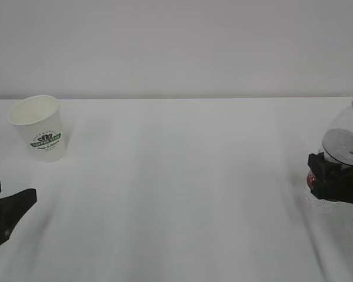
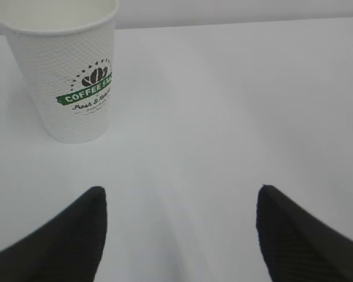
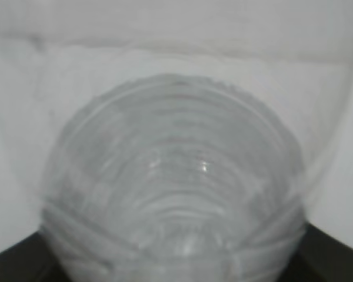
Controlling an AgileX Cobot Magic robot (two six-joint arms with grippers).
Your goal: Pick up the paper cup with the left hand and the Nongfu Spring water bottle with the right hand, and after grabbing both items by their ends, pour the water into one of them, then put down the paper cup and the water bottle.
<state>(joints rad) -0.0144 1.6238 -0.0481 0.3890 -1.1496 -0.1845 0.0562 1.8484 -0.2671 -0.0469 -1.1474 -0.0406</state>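
The paper cup (image 1: 40, 126) stands upright at the far left of the table, white with a green coffee logo (image 2: 70, 76). My left gripper (image 1: 15, 189) hovers low in front of it, a little nearer the camera, open with nothing between its black fingers (image 2: 179, 197). At the right edge stands the Nongfu Spring water bottle (image 1: 347, 138), clear and ribbed with a red neck ring. My right gripper (image 1: 335, 170) sits around its lower body. In the right wrist view the bottle (image 3: 176, 176) fills the gap, and a black finger meets its wall on each side (image 3: 173, 241). The water does not show clearly.
The white table (image 1: 182, 194) runs back to a plain pale wall (image 1: 176, 41). A wide stretch of bare tabletop lies between the cup and the bottle. The bottle is partly cut off by the right edge of the exterior view.
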